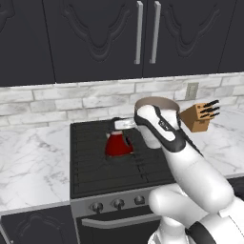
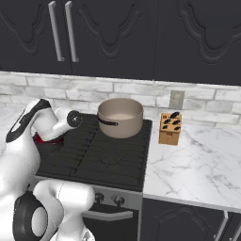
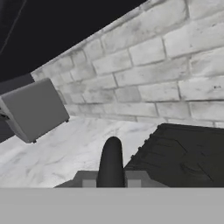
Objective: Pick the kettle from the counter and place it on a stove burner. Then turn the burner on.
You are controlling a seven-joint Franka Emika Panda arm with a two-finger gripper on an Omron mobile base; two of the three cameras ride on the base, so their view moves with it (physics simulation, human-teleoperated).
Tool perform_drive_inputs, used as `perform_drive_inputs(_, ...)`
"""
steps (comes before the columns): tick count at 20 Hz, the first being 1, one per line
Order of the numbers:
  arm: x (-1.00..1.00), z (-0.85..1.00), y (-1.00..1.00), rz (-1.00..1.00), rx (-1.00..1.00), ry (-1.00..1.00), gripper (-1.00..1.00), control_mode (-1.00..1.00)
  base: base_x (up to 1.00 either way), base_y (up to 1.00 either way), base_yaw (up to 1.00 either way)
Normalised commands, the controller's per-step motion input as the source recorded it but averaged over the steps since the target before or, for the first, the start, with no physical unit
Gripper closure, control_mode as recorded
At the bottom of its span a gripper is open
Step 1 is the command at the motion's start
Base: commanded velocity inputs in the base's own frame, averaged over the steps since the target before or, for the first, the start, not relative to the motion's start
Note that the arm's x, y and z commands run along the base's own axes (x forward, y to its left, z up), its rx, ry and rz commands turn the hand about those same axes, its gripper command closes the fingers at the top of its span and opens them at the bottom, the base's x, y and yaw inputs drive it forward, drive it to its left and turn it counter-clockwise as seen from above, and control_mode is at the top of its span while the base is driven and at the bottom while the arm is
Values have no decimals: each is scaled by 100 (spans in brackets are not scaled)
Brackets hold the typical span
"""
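Observation:
The red kettle (image 1: 118,145) is over the left half of the stove, above a stove burner's black grate (image 1: 95,159); I cannot tell whether it rests on the bars or hangs just above them. My gripper (image 1: 119,129) reaches down onto it from the right. In the hand view the gripper (image 3: 110,177) is shut on the kettle's black arched handle (image 3: 110,157). From the right base view, a bit of the kettle's red body (image 2: 47,138) peeks out under my forearm. White marble counter (image 1: 33,162) flanks the stove on both sides.
A large beige pot (image 2: 120,117) stands on the back right burner. A wooden knife block (image 1: 198,116) is on the right counter (image 2: 188,164). Stove knobs (image 1: 118,204) line the front panel. A grey box (image 3: 33,109) sits near the brick wall. Dark cabinets hang overhead.

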Motion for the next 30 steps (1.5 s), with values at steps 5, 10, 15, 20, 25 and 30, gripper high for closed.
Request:
perform_drive_inputs(5,6,-43,0,14,-2,3,100,-100,0,0,0)
perform_drive_inputs(10,-20,-3,0,14,0,-22,100,-100,0,0,0)
perform_drive_inputs(15,-13,0,-2,8,1,-18,100,-100,0,0,0)
perform_drive_inputs(20,0,0,0,0,6,-7,100,-100,0,0,0)
perform_drive_inputs(25,0,0,12,4,13,-16,100,-100,0,0,0)
perform_drive_inputs(30,0,-2,25,4,5,-13,100,-100,0,0,0)
